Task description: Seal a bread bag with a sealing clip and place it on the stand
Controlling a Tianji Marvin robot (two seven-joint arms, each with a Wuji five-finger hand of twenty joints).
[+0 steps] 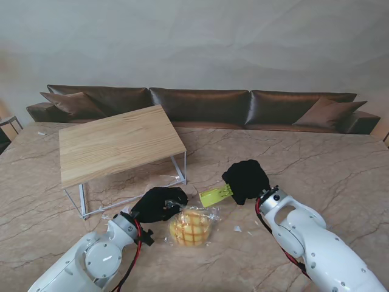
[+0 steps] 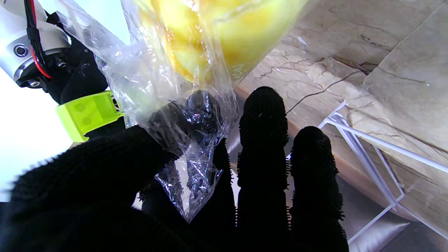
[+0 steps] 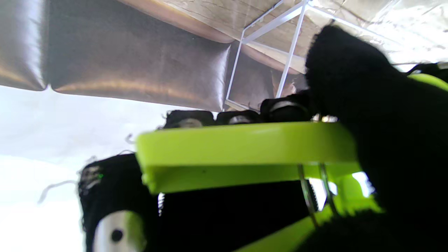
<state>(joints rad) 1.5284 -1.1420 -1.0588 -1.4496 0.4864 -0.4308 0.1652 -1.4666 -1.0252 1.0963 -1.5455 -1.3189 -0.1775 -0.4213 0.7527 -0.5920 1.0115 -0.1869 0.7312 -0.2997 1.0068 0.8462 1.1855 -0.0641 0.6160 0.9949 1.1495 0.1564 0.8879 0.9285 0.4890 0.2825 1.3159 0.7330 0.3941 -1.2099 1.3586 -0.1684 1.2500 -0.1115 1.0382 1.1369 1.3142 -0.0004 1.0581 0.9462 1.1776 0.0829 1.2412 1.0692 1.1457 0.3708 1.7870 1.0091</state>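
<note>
A clear bread bag with a yellow bun inside hangs from my left hand above the marble table near me. My left hand is shut on the bag's gathered neck; thumb and forefinger pinch the plastic, the other fingers stick out straight. My right hand is shut on the lime-green sealing clip, whose jaws point toward the bag's neck a short way off. In the right wrist view the clip fills the middle, squeezed between thumb and fingers. The wooden stand is at the far left.
The stand has thin white wire legs close to my left hand. A brown leather sofa runs along the table's far edge. A small scrap lies on the marble right of the bag.
</note>
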